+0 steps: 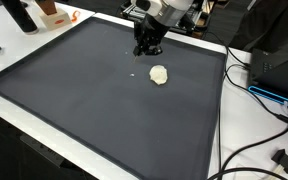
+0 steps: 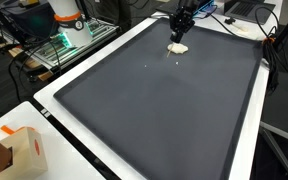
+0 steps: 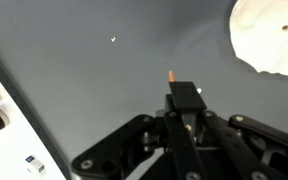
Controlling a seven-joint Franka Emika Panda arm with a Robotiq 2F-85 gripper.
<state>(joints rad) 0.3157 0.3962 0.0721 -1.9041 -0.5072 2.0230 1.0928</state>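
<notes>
A flat white piece (image 1: pixel 159 75) (image 2: pixel 178 47) lies on the dark mat (image 1: pixel 84 110) (image 2: pixel 164 110) near its far edge. My gripper (image 1: pixel 149 47) (image 2: pixel 182 27) hangs low over the mat just beside the white piece, not touching it. In the wrist view the fingers (image 3: pixel 184 95) are pressed together. A thin orange-tipped sliver (image 3: pixel 170 74) pokes out past them; the rest of it is hidden. The white piece fills the upper right corner of that view.
A tiny white speck (image 1: pixel 134 71) (image 3: pixel 113 40) sits on the mat near the gripper. Cables (image 1: pixel 259 135) trail off the mat's side. A cardboard box (image 2: pixel 19 150), a black bottle (image 1: pixel 19 15) and a small orange object (image 2: pixel 69 20) stand around the mat on the white table (image 3: pixel 4 125).
</notes>
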